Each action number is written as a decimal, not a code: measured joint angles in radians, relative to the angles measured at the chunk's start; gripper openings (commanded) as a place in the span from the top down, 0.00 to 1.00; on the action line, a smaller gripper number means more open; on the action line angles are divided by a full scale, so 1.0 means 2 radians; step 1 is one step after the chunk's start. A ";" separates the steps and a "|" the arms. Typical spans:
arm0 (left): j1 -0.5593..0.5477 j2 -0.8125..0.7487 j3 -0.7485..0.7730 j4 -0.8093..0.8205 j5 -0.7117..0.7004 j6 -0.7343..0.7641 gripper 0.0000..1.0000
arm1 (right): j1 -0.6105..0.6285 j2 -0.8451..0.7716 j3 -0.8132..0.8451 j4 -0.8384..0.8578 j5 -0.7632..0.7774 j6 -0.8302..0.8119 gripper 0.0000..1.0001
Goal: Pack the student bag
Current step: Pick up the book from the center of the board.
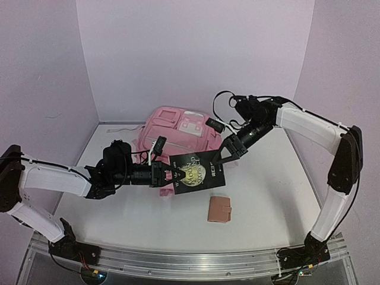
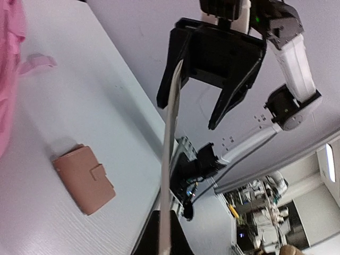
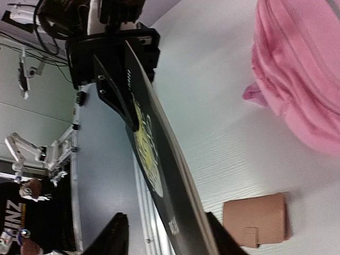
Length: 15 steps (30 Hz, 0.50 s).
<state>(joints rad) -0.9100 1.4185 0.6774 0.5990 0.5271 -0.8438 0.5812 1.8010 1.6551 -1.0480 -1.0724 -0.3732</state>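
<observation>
The student bag [image 1: 178, 126], top view: lies flat at the back middle of the table [image 1: 267, 196], front pockets up, close to the back wall. Its inside is not visible, so contents cannot be told.
Book [image 1: 199, 172], black cover with a pale round emblem: held in the air in front of the bag, between my two arms.
My left gripper [image 1: 168, 174]: clamped on the book's left edge.
My right gripper [image 1: 224, 157]: at the book's far right corner; the jaws are too small here to read.
Wallet [image 1: 218, 209], tan, closed by a tab: alone on the table, nearer the front rail [image 1: 178, 264] than the bag. Bare tabletop to its left and right.

Left wrist view: the book [image 2: 169, 159] is seen edge-on, rising from my own pinched fingers, which are cut off at the bottom of the frame. My right gripper [image 2: 186, 116] stands beyond with its jaws spread, the book's edge lying along one finger [image 2: 171, 64]. The wallet [image 2: 84, 178] lies below; only a strip of the bag [image 2: 8, 64] shows at the left.

Right wrist view: the book [image 3: 154, 154] passes between my parted right fingers, with a gap showing on one side. My left gripper [image 3: 119, 58] grips its far end. The bag [image 3: 303, 69] is cut off at the upper right; the wallet [image 3: 255, 218] is just right of the book.
</observation>
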 measured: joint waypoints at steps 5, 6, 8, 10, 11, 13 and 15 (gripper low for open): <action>0.006 -0.079 -0.072 -0.016 -0.131 -0.036 1.00 | 0.000 0.032 0.070 0.036 0.114 0.023 0.47; 0.007 -0.102 -0.092 -0.017 -0.162 -0.048 1.00 | 0.001 0.038 0.082 0.044 0.135 0.028 0.47; 0.010 -0.146 -0.125 -0.018 -0.216 -0.071 1.00 | 0.005 0.055 0.110 0.060 0.178 0.033 0.47; 0.011 -0.184 -0.149 -0.023 -0.260 -0.093 1.00 | 0.011 0.072 0.133 0.080 0.222 0.034 0.47; 0.010 -0.204 -0.160 -0.027 -0.282 -0.105 1.00 | 0.016 0.080 0.141 0.091 0.244 0.033 0.47; 0.010 -0.241 -0.178 -0.040 -0.319 -0.122 1.00 | 0.031 0.096 0.150 0.106 0.274 0.032 0.47; 0.006 -0.274 -0.189 -0.062 -0.353 -0.133 1.00 | 0.046 0.113 0.156 0.120 0.292 0.032 0.47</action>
<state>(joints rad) -0.8974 0.8710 0.2989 0.4751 -0.1781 -1.1107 0.6737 2.0276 1.9674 -0.8089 -0.4888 -0.3095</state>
